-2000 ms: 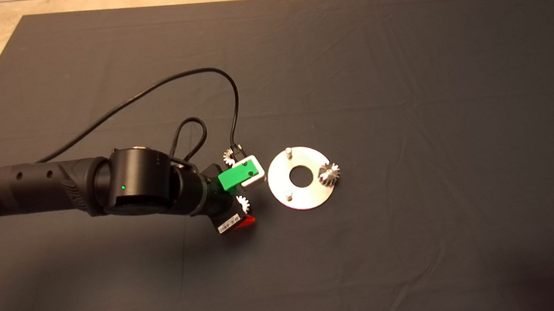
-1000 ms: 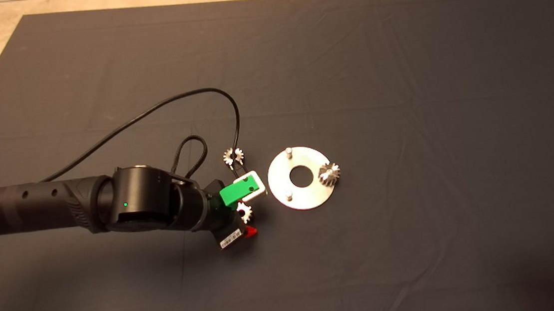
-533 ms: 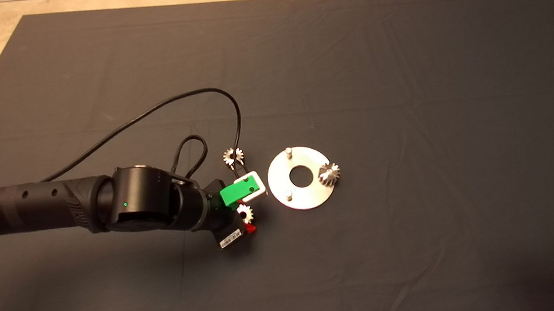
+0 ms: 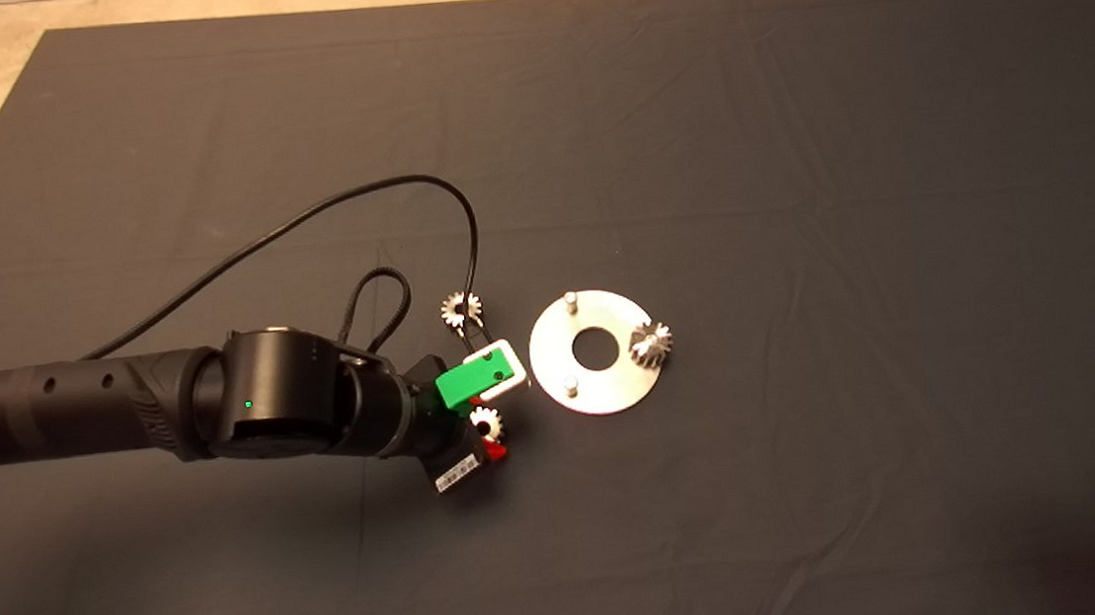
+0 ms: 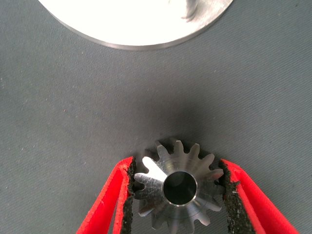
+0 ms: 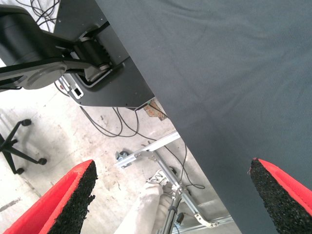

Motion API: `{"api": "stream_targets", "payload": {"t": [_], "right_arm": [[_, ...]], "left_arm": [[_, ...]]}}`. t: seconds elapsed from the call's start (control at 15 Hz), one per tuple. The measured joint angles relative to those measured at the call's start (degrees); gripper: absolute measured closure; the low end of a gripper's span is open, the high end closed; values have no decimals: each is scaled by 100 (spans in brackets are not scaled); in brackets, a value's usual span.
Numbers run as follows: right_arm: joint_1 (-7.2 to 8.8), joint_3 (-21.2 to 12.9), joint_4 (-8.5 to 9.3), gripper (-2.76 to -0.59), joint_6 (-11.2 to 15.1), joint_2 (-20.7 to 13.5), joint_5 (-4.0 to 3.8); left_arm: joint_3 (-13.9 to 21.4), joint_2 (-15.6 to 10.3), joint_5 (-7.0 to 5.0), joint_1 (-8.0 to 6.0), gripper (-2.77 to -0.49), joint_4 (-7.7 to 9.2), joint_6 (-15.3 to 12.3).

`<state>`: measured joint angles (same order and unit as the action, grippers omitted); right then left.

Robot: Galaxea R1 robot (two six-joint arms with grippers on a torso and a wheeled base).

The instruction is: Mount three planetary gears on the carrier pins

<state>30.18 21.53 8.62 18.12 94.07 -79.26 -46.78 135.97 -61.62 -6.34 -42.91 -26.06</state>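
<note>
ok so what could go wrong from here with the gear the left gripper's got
The left gripper pinches the gear only by its tooth tips, so it could slip or tilt on lifting. The disc lies loose on the mat, so a misaligned push onto a free pin may shift it.

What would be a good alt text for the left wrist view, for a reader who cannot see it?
Seen from above, a small silver gear with a centre hole lies on the dark mat, and the left gripper has its two red fingers closed against the gear's opposite sides. Beyond the gear, the curved rim of the shiny carrier disc crosses the mat.
</note>
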Motion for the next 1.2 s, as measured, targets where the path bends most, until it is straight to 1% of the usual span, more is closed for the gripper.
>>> {"api": "stream_targets", "payload": {"t": [0.27,0.53,0.8,0.87,1.0,1.07,1.13,1.2], "right_arm": [[0,0,0,-233,-1,-11,0],[0,0,0,-233,0,-11,-1],[0,0,0,-233,0,-11,-1],[0,0,0,-233,-2,-11,-1],[0,0,0,-233,-2,-11,0],[0,0,0,-233,-2,-11,0],[1,0,0,-233,-2,-11,2],[2,0,0,-233,-2,-13,0]], "left_arm": [[0,-2,13,1,-95,0,2],[0,5,11,-3,-95,0,0],[0,66,-36,-7,-84,11,0],[2,71,-79,-45,-84,37,2],[87,84,-231,-170,-84,58,-1],[142,174,-282,-248,-83,108,-6],[155,286,-306,-311,-83,178,-6],[152,449,-412,-402,-83,300,-6]]}}
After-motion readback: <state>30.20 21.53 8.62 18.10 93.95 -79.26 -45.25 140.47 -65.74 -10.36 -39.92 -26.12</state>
